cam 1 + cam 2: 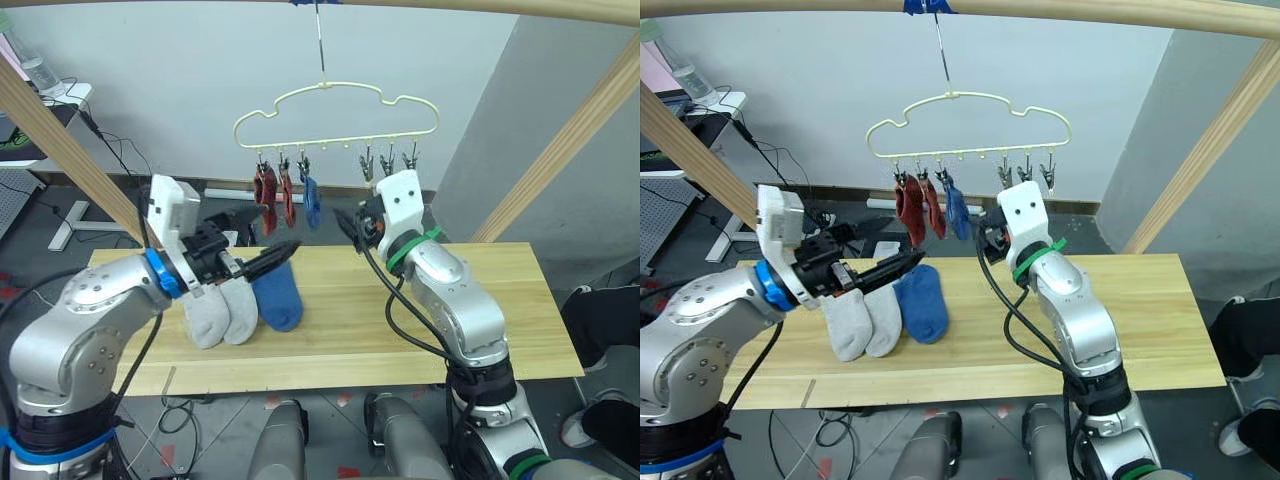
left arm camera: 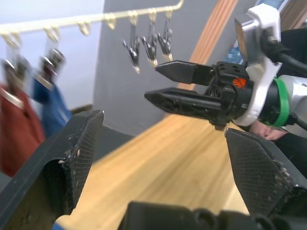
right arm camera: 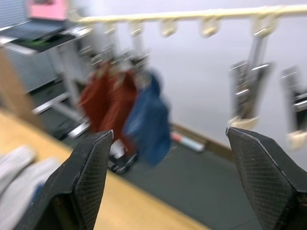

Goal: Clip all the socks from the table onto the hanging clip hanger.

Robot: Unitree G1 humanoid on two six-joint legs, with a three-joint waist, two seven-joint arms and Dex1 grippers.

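1. The clip hanger (image 1: 335,108), a pale yellow wire cloud shape, hangs by its long hook from a round wooden pole (image 1: 420,6) above the far edge of the table (image 1: 480,310).
2. Three socks are already clipped at the hanger's left end: two rust red socks (image 1: 273,198) side by side, and a blue sock (image 1: 312,201) just beside them. The three metal clips (image 1: 387,163) at the right end hang bare.
3. Three socks lie flat on the table's left part, side by side and touching: two light grey socks (image 1: 222,312) and, to their right, a second blue sock (image 1: 279,296).
4. The left hand (image 1: 262,263) hovers well above the socks on the table, high over the lying blue sock; in the left wrist view its fingers (image 2: 72,158) stand wide apart with nothing between them.
5. The right hand (image 1: 350,226) is raised above the far table edge, below the bare clips and near the hanging blue sock. The right wrist view shows its fingers (image 3: 81,177) spread wide and empty, facing the hanger's row of clips.
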